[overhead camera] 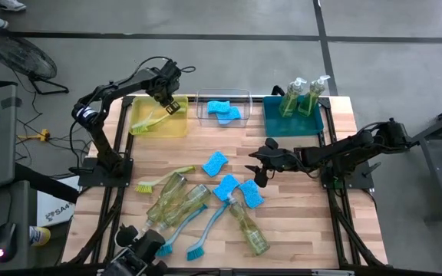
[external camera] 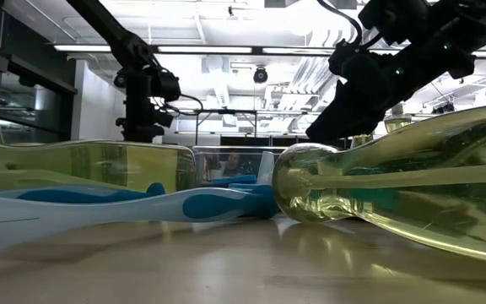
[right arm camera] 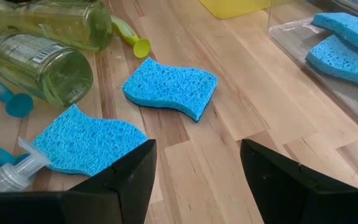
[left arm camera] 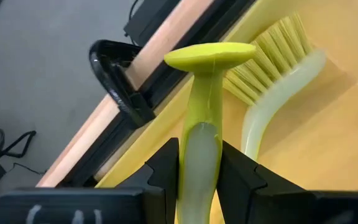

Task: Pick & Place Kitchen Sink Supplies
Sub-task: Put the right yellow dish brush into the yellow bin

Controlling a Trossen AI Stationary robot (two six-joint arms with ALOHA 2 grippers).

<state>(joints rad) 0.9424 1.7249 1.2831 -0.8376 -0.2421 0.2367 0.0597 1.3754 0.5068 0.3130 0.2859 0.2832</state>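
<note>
A yellow-green brush (left arm camera: 199,137) is seen over a yellow bin (overhead camera: 176,127). Bright blue sponges (right arm camera: 170,87) are seen on the light brown wooden table (overhead camera: 298,207).

We see bright, even overhead light; ceiling strips (external camera: 226,51) glare at the low view's top; the near bottle (external camera: 395,194) and brush (external camera: 99,207) blur softly; shadows stay faint.

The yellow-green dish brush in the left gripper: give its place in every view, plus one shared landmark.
High view: yellow-green dish brush lies in the yellow bin, under the left gripper.
Low view: cannot be made out.
Left wrist view: handle clamped between the fingers, its flared end beyond.
Right wrist view: not in it.
Shared landmark: the yellow bin, seen in the high and left wrist views.
</note>
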